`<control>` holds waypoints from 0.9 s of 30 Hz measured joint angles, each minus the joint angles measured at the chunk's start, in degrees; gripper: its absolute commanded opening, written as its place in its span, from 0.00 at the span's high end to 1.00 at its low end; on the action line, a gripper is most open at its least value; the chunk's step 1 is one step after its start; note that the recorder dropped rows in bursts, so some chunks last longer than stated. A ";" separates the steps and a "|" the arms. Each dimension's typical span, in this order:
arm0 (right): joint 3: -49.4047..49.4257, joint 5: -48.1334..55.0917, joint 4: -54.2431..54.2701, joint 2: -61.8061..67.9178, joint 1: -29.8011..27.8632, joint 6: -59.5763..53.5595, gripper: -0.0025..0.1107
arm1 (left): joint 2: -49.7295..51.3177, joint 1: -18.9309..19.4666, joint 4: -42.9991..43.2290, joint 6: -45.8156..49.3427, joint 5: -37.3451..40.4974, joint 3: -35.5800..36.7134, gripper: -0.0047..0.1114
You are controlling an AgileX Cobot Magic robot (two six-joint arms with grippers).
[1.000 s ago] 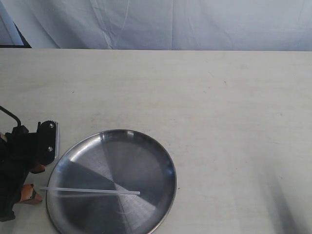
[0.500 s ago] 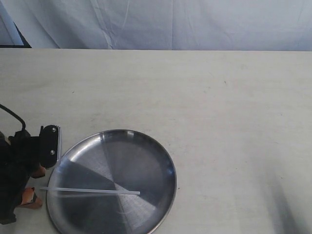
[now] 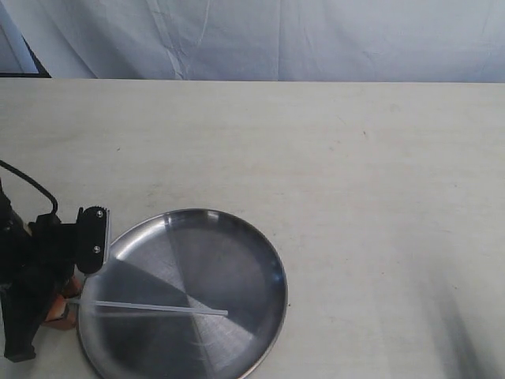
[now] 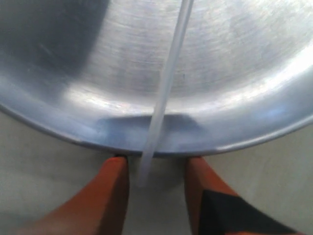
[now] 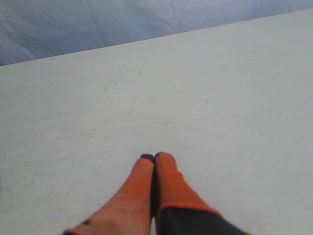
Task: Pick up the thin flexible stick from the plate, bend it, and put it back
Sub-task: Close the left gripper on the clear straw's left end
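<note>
The left tool (image 4: 155, 161), orange-fingered, stands spread at the rim of the round, shiny stainless-steel plate (image 3: 225, 249). One finger sits on each side of the very thin translucent-white plastic stick (image 4: 168, 83), and a gap shows on both sides, so nothing is pinched yet. The stick lies straight across the plate, its end poking over the rim above the pale desk (image 3: 355, 181), right between those fingers. The right tool (image 5: 154, 157) is pressed together on nothing, over bare desk.

The likeliest trouble is the grasp itself. The stick is thin and smooth, so fingers that meet it slightly off its line could flick it aside or let it roll away. The fingertips also sit just beside the rim. A nudge there could shift the plate and carry the stick with it. Only the short overhanging end is on offer, so once lifted the stick may pivot and droop, leaving the other tool a poor catch for the bend.
</note>
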 measured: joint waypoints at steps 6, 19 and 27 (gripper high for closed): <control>0.00 0.00 0.00 0.00 0.00 0.00 0.98 | 0.00 0.00 0.00 -1.60 0.57 -0.35 0.85; 0.00 0.00 0.00 0.00 0.00 0.00 0.98 | 0.00 0.00 2.53 -2.15 3.06 -0.48 0.85; 0.00 0.00 0.00 0.00 0.00 0.00 0.98 | 0.00 0.00 2.53 -2.99 3.33 -0.80 0.96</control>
